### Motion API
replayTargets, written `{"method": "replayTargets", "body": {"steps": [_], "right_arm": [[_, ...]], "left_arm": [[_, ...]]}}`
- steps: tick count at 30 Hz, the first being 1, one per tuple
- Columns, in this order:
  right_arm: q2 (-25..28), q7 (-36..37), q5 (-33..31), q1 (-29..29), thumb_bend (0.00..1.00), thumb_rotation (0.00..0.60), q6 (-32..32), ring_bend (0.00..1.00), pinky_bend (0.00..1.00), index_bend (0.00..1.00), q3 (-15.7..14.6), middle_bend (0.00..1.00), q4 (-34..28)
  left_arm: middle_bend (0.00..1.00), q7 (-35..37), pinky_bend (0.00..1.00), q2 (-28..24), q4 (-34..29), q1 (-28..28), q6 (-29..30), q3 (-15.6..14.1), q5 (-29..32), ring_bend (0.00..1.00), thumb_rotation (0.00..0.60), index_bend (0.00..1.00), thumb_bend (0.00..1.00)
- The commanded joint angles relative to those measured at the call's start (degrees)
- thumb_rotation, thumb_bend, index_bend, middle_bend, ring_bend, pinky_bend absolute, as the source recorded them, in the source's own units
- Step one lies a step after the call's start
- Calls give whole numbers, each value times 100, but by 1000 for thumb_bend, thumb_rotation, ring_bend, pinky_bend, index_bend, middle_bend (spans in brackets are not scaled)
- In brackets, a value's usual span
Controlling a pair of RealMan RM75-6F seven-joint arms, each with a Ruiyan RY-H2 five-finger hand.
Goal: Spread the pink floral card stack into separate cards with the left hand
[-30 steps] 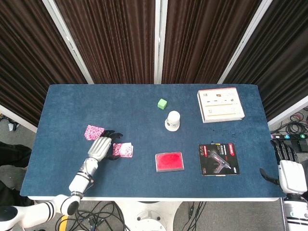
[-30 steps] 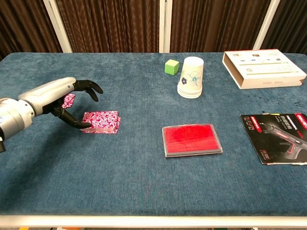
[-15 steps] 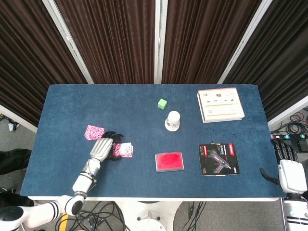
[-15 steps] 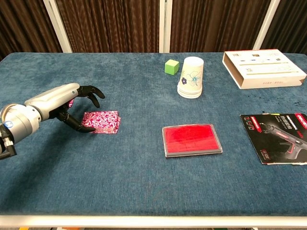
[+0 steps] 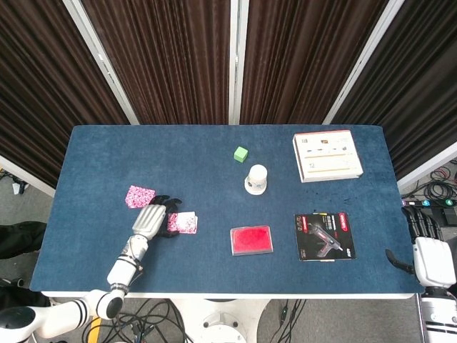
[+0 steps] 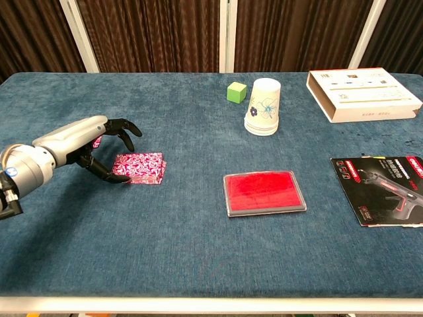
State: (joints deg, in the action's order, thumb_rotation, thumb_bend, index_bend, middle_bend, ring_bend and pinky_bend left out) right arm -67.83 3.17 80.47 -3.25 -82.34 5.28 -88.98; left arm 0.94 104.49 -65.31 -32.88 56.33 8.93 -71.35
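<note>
Our left hand (image 6: 89,142), fingers apart and holding nothing, touches the card stack (image 6: 139,168); next we likely slide another card off leftward.

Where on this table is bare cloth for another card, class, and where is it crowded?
Bare: between the card stack and red case; also behind the separate card, left of the green cube. Crowded: around the left hand.
</note>
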Motion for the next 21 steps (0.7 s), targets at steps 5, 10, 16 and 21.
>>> {"method": "replayTargets", "body": {"steps": [5,10,16,21], "right_arm": [[-2,22,-21,3,153,600,4,0,0,0,9,0,20],[-4,28,-33,2,153,600,10,0,0,0,13,0,30],[-5,34,-43,7,153,600,10,0,0,0,14,0,40],[-13,33,-44,4,153,600,23,0,0,0,10,0,48]], "left_arm": [[336,21,110,27,18,10,32,-12,-38,106,600,227,163],[350,45,110,44,45,9,21,-14,-47,106,600,233,164],[351,69,110,55,68,6,33,-1,-63,106,600,233,164],[370,72,110,61,80,8,32,-27,-97,106,600,243,168]]}}
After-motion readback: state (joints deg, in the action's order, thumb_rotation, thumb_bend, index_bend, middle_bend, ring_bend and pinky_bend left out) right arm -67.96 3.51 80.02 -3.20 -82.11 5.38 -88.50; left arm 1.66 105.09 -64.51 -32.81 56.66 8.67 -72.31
